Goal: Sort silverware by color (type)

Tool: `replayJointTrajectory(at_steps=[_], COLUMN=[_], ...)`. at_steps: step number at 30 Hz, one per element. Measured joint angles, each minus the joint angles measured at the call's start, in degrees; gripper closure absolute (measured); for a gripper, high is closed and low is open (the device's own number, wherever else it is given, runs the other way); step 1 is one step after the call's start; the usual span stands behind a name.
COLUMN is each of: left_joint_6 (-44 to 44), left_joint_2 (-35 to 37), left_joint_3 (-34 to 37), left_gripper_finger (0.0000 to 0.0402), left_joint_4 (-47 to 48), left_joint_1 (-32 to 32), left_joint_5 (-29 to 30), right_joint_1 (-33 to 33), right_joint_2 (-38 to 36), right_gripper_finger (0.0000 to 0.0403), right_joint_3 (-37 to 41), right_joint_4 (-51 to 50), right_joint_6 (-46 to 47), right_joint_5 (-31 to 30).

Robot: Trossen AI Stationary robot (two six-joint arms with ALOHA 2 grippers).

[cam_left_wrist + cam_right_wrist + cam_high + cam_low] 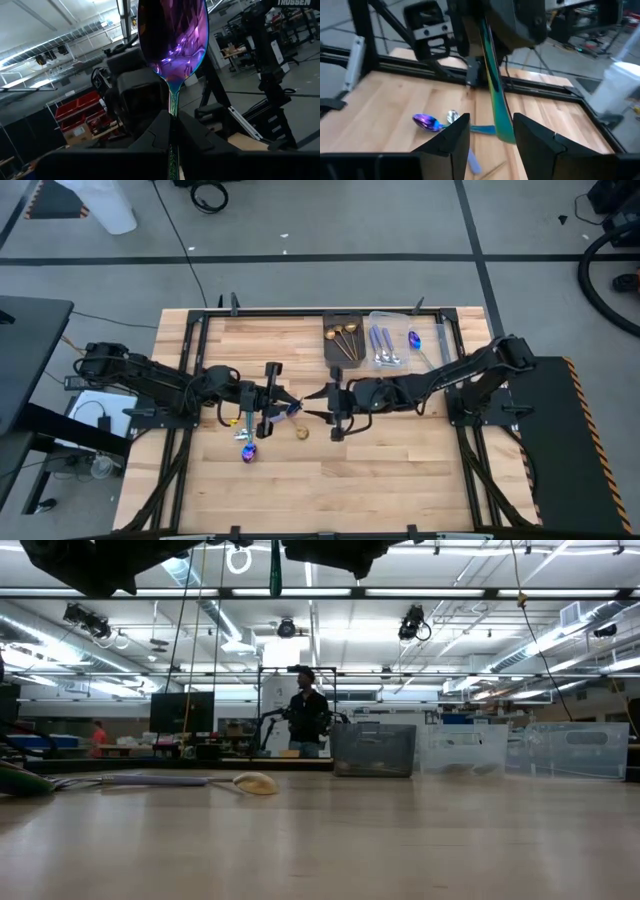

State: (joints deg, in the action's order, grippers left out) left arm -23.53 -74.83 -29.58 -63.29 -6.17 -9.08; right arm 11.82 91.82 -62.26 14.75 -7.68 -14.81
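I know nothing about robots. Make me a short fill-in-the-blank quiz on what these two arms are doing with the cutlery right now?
1. The left gripper is shut on the handle of an iridescent ____ spoon.
2. The right gripper has its fingers ____, with the spoon's handle between them.
3. A loose gold spoon lies on the ____ table.

Missing words: purple; open; wooden

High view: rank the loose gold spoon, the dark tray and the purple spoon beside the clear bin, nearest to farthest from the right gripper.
From the open right gripper:
1. Gold spoon, loose on the wood at mid-table, right by the fingers.
2. Dark tray, at the table's far edge.
3. Purple spoon, just right of the clear bin, farthest.
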Motion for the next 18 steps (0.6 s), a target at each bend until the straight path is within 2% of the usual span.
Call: replayJointTrajectory(at_steps=[7, 12, 18], left_joint_6=[0.3, 1.6, 2.5], left_joint_2=[0.0, 0.0, 0.0], left_joint_3=[0.0, 0.0, 0.0], left_gripper_finger=[0.0377, 0.0377, 0.0377], left_joint_4=[-0.3, -0.4, -0.4], left_joint_1=[0.0, 0.0, 0.0], left_joint_5=[0.0, -0.2, -1.3], right_joint_1=[-3.9, -6.9, -8.8], right_joint_2=[-0.8, -0.8, -0.8], right_gripper_finger=[0.0243, 0.0243, 0.0243], right_joint_3=[0.0, 0.0, 0.0], right_joint_4=[0.8, 2.1, 5.0], right_joint_6=[0.0, 1.0, 3.0], right_joint_5=[8.1, 19.0, 28.7])
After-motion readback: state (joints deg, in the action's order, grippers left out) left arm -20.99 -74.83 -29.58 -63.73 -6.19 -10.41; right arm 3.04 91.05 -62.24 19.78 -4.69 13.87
